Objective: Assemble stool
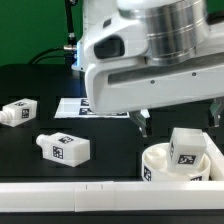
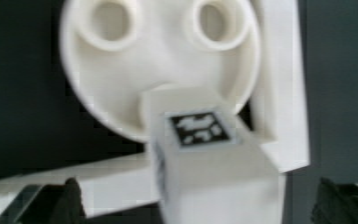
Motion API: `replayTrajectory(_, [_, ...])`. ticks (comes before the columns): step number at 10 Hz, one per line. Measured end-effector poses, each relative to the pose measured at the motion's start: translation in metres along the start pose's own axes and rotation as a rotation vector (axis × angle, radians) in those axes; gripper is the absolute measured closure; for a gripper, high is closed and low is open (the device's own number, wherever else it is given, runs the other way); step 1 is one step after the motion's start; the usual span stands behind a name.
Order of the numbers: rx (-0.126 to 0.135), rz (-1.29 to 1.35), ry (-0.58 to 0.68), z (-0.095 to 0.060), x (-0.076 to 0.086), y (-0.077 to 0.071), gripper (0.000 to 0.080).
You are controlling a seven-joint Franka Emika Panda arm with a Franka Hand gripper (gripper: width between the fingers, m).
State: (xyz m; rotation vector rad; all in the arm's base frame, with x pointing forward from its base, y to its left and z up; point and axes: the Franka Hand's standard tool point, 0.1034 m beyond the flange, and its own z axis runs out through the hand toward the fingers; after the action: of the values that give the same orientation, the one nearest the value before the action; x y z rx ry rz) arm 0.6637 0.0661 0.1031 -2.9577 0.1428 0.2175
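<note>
The round white seat lies at the exterior view's lower right, against the white rail. One white leg with a square tag stands on it, slightly tilted. My gripper is open just above that leg, with a finger on each side. In the wrist view the seat shows two round holes. The tagged leg rises from it between my dark fingertips, with a gap on both sides of the gripper. Two more legs lie loose at the left, one farther back and one nearer.
A long white rail runs along the front edge and also shows beside the seat in the wrist view. The marker board lies flat on the black table behind the loose legs. A green wall is at the back.
</note>
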Motion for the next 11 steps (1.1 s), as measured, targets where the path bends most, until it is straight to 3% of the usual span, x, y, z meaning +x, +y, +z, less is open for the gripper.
replayTrajectory(1, [-0.030, -0.032, 0.025, 0.005, 0.004, -0.005, 0.0150])
replayTrajectory(5, [-0.027, -0.040, 0.056, 0.029, -0.002, -0.011, 0.0150])
replayTrajectory(7, [-0.021, -0.075, 0.083, 0.045, -0.007, -0.001, 0.0150])
replayTrajectory(8, [-0.007, -0.063, 0.085, 0.046, -0.007, 0.004, 0.0150])
replayTrajectory(10, [0.000, -0.014, 0.086, 0.046, -0.007, 0.000, 0.0184])
replayTrajectory(11, [0.006, 0.069, 0.085, 0.046, -0.007, 0.000, 0.0364])
